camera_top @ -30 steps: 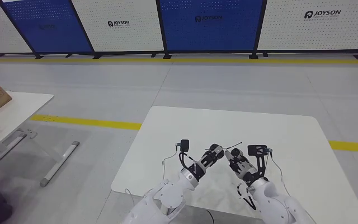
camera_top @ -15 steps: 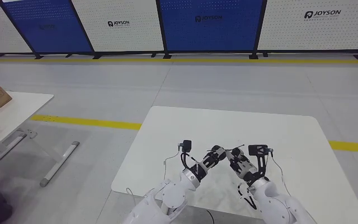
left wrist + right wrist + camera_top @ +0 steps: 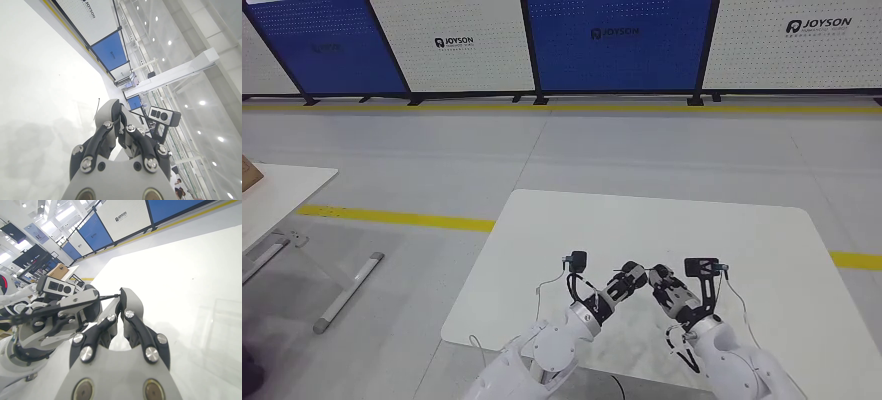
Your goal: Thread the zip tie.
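Two grippers sit tip to tip over one white table point(image 3: 742, 230): left gripper point(image 3: 119, 108) pinched tight on the single black zip tie point(image 3: 106, 297), right gripper point(image 3: 120, 300) just beside it, clamped on that tie's end.

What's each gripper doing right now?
Left gripper: closed, holding the zip tie.
Right gripper: closed, pinching the same zip tie at its fingertips.

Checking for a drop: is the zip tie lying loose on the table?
No, the zip tie spans the air between the left gripper and right gripper, both with jaws shut on it.
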You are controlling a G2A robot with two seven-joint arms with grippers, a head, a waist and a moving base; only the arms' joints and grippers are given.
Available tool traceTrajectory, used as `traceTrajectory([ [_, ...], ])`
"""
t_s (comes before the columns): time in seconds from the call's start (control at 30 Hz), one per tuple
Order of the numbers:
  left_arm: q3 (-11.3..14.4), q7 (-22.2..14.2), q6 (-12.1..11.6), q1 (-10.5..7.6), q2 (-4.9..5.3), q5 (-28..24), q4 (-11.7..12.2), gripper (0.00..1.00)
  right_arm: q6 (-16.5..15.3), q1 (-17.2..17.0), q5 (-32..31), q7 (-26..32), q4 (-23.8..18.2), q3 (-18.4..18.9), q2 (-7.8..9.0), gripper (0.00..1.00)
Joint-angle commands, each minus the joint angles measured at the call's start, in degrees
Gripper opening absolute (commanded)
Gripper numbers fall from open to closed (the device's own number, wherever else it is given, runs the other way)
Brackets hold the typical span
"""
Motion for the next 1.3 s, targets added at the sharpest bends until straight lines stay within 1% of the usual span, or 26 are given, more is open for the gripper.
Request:
traceTrajectory([
  [0.0,0.0,0.0,0.1,0.0,-0.01,0.0,0.0,0.0,0.0,0.1,0.0,0.0,0.1,-0.1,-0.03,0.0],
  [0.6,-0.9,0.3,-1.2,0.91,0.14,-0.2,-1.0,0.0,0.6,0.6,-0.7,1.4,0.8,-0.9,-0.26,0.0],
  [0.63,-1.0,0.3,-1.2,0.94,0.14,-0.2,-1.0,0.0,0.5,0.6,-0.6,1.4,0.8,-0.8,-0.26,0.18],
  [0.67,-1.0,0.3,-1.2,0.96,0.14,-0.2,-1.0,0.0,0.3,0.5,-0.5,1.5,0.7,-0.8,-0.24,0.29],
  [0.7,-1.0,0.3,-1.1,0.98,0.14,-0.2,-1.0,0.0,0.1,0.4,-0.6,1.5,0.6,-0.7,-0.22,0.3],
  [0.77,-1.0,0.3,-1.1,1.01,0.14,-0.2,-1.0,0.0,0.0,0.2,-0.8,1.4,0.5,-0.5,-0.19,0.24],
  [0.87,-0.9,0.3,-1.2,1.13,0.12,-0.1,-1.0,0.0,-0.1,0.0,-0.8,1.3,0.2,-0.4,-0.17,0.24],
  [0.9,-0.8,0.3,-1.3,1.15,0.12,0.0,-1.0,0.0,-0.1,-0.1,-0.9,1.2,0.2,-0.4,-0.17,0.22],
  [0.97,-0.7,0.3,-1.3,1.19,0.11,0.1,-1.0,0.0,-0.1,-0.2,-0.9,1.1,0.1,-0.4,-0.18,0.22],
  [1.0,-0.7,0.3,-1.3,1.21,0.1,0.2,-1.0,0.0,-0.1,-0.2,-0.9,1.1,0.1,-0.3,-0.18,0.2],
  [1.27,-0.4,0.0,-0.7,1.31,0.09,0.8,-1.0,0.0,-0.4,-0.7,-0.9,0.5,-0.3,0.0,-0.16,0.21],
])
